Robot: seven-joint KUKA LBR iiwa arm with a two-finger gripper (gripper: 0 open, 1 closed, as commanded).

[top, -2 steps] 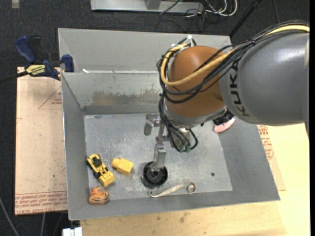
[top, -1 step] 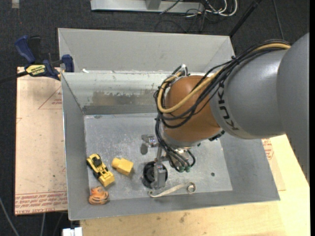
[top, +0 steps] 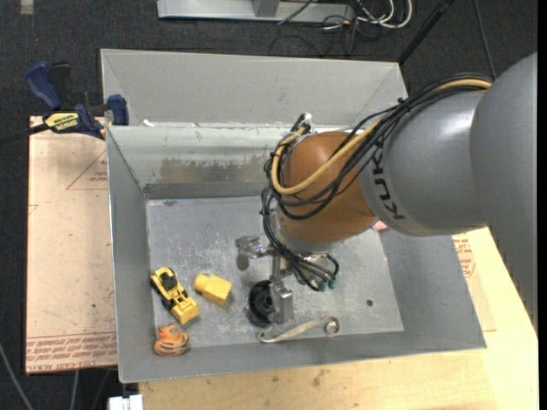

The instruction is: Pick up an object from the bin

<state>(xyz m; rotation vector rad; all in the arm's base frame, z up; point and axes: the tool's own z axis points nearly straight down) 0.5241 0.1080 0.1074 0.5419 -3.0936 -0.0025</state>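
Nearest, the grey arm [top: 461, 161] fills the right of the frame, its orange cover [top: 320, 190] wrapped in cables [top: 295, 178]. Below the cover, the gripper [top: 279, 304] is down at the floor of the bin [top: 128, 229], in the lower middle. It sits right against a black round piece [top: 259, 304], which looks like the thing being picked. Whether the gripper is open, or has hold of the piece, I cannot tell, as the wrist hides most of it.

A silver strip [top: 299, 330] lies just below the gripper. A yellow block [top: 213, 289] and a toy digger [top: 173, 295] lie further left, apart from it.

The main risk, I think, is a grasp that lands beside the black piece, not round it, so that it gets pushed aside or slips out on the lift. The silver strip is close enough to be caught or dragged too.
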